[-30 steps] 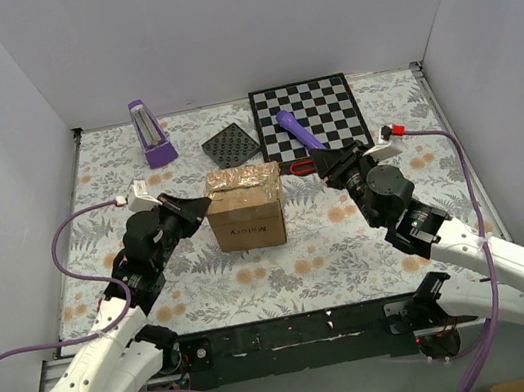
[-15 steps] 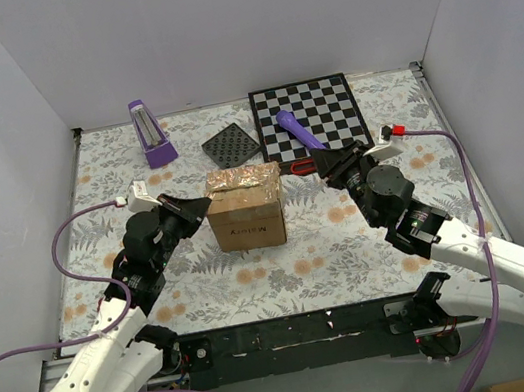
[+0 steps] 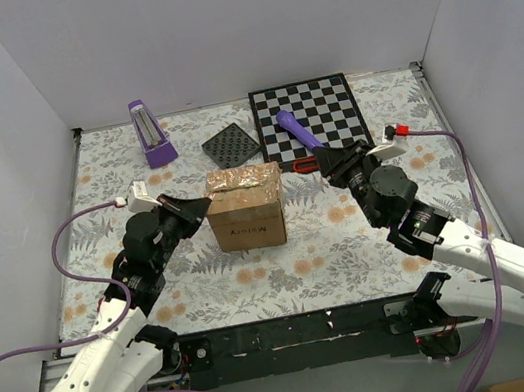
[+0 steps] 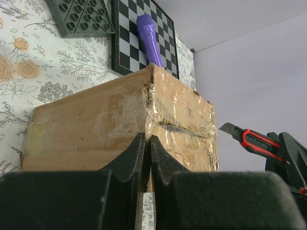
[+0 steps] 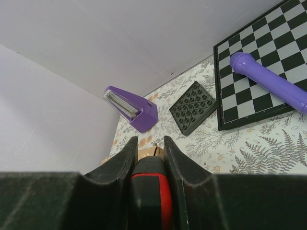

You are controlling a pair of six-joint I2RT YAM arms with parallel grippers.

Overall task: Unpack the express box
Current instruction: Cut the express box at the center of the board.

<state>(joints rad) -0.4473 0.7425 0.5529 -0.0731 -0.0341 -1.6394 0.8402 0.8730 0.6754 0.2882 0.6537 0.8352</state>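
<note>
The express box (image 3: 246,209) stands in the middle of the frame on the worktop (image 3: 286,273), with its taped flaps down. The left hand (image 3: 205,204) pinches the upper left edge of the box, I think to steady it. The right hand (image 3: 323,159) grips a red and black knife (image 3: 301,165) that points at the box from the right, near but apart. The step is cutting the tape. Next, the blade must reach the top seam and run along it shallowly.
</note>
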